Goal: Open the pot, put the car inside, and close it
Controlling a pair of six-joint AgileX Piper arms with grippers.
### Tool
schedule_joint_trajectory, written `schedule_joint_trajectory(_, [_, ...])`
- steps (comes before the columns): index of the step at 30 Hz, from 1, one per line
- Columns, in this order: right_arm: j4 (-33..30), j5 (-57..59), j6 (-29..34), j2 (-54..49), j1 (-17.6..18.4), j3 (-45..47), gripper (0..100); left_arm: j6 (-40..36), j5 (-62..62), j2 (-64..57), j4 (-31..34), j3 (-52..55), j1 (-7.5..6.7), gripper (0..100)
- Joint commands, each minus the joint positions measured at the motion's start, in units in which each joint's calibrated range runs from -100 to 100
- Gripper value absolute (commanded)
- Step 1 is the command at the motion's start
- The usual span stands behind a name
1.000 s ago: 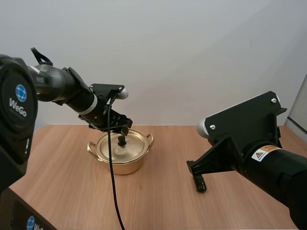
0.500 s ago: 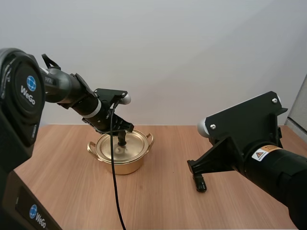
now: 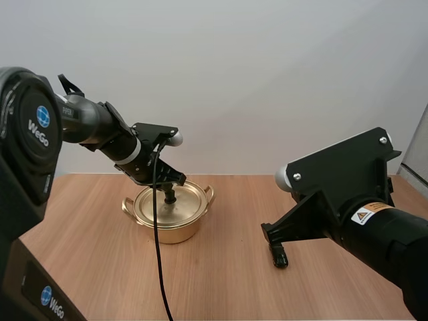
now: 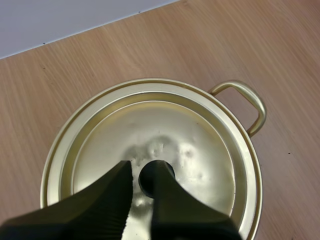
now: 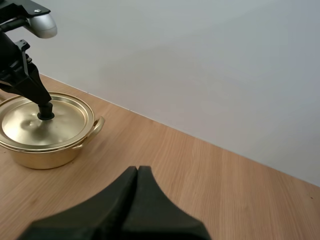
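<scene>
A gold pot (image 3: 171,226) with two side handles stands on the wooden table, its lid (image 3: 180,202) on and level. My left gripper (image 3: 171,192) reaches down to the lid's black knob (image 3: 170,196). In the left wrist view its fingertips (image 4: 125,172) are over the knob (image 4: 147,178) on the lid (image 4: 200,145). My right gripper (image 3: 279,257) hangs well above the table to the right of the pot, and its fingers lie together as one dark wedge (image 5: 137,172). From there the pot (image 5: 45,155) sits well off to one side.
The bare wooden table (image 3: 221,281) stretches between the pot and my right arm and in front of both. A pale wall stands behind the table's far edge. One pot handle (image 4: 252,102) sticks out toward the table's right side.
My left gripper has moved right and down from above the lid toward the knob and partly closed. The pot, lid and right arm have stayed still.
</scene>
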Motion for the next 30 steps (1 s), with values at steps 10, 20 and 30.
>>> schedule_joint_trajectory(10, [0.03,0.07,-0.02,-0.04,-0.06,-0.01,0,0.08,-0.91,0.17,-0.63,-0.03,-0.25,75])
schedule_joint_trajectory(20, [0.03,0.07,-0.13,-0.04,-0.37,-0.01,0,0.18,-1.59,5.63,-0.74,-0.03,-0.25,74])
schedule_joint_trajectory(30, [0.03,-1.06,-0.32,0.08,-0.37,1.02,0,2.47,-1.15,2.02,-1.61,-0.19,-0.25,0])
